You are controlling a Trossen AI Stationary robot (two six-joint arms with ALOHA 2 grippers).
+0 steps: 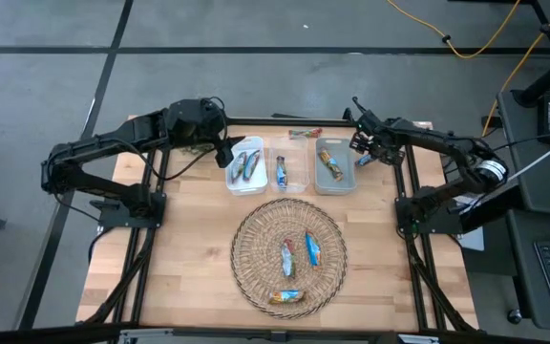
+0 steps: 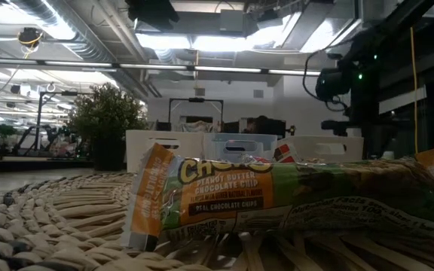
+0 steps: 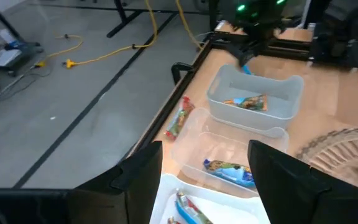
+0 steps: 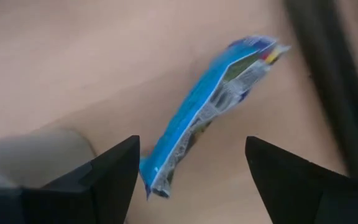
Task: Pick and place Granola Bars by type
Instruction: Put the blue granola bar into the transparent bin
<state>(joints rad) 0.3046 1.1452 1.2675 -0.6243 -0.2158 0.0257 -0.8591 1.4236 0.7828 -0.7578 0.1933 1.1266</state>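
Over the left bin point(image 1: 245, 164), your left gripper point(image 1: 225, 153) hovers with fingers point(image 3: 138, 177) spread and nothing between them. That bin holds blue and green bars point(image 1: 247, 165) lying along its length. Next over, the clear middle bin point(image 1: 290, 172) holds one blue bar point(image 1: 281, 172); the grey right bin point(image 1: 334, 165) holds an orange-brown bar point(image 1: 331, 165), slightly diagonal. A red-green bar point(image 1: 305, 133) lies on the table behind the bins. Just beside the grey bin, your right gripper point(image 1: 363, 145) is spread over a blue bar point(image 4: 207, 109) lying diagonally on the wood; only its wrist view shows this clearly. On the wicker tray point(image 1: 256, 229) two blue bars point(image 1: 300, 252) point roughly away from you, while a peanut butter chocolate chip bar point(image 2: 277, 199) lies crosswise; only the low view shows its label.
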